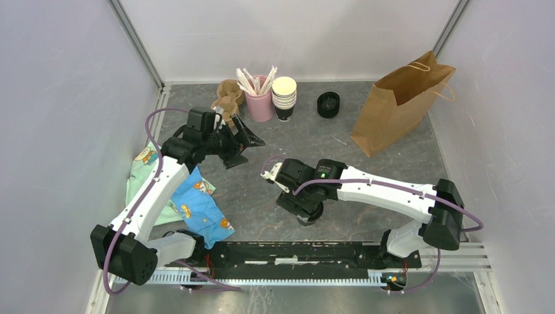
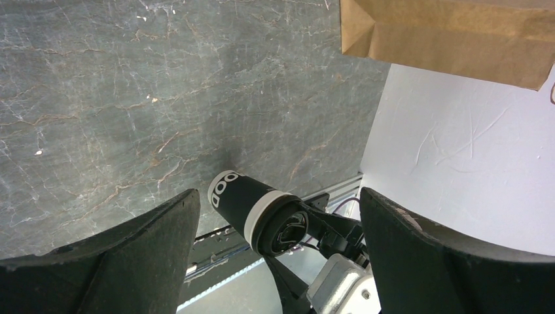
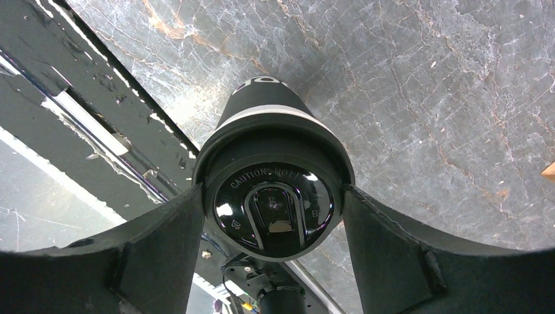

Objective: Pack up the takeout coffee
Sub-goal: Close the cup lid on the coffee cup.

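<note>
The takeout coffee (image 1: pixel 309 214), a small black cup with a cream band under a glossy black lid, stands near the table's front edge. My right gripper (image 1: pixel 304 207) reaches down over it. In the right wrist view both fingers stand by the rim of the coffee's lid (image 3: pixel 275 203) on either side, but this gripper (image 3: pixel 271 190) is opening, not shut on it. The left wrist view shows the coffee (image 2: pixel 243 204) between its own wide-open fingers, but far off. My left gripper (image 1: pixel 245 149) hovers open and empty to the left of centre. The brown paper bag (image 1: pixel 396 104) stands at the back right.
At the back stand a pink cup of straws (image 1: pixel 260 98), a stack of cream-rimmed cups (image 1: pixel 284 98), a stack of black lids (image 1: pixel 328 104) and brown cardboard pieces (image 1: pixel 228 98). Patterned cloths (image 1: pixel 196 206) lie under the left arm. A black rail (image 1: pixel 294 252) runs along the front.
</note>
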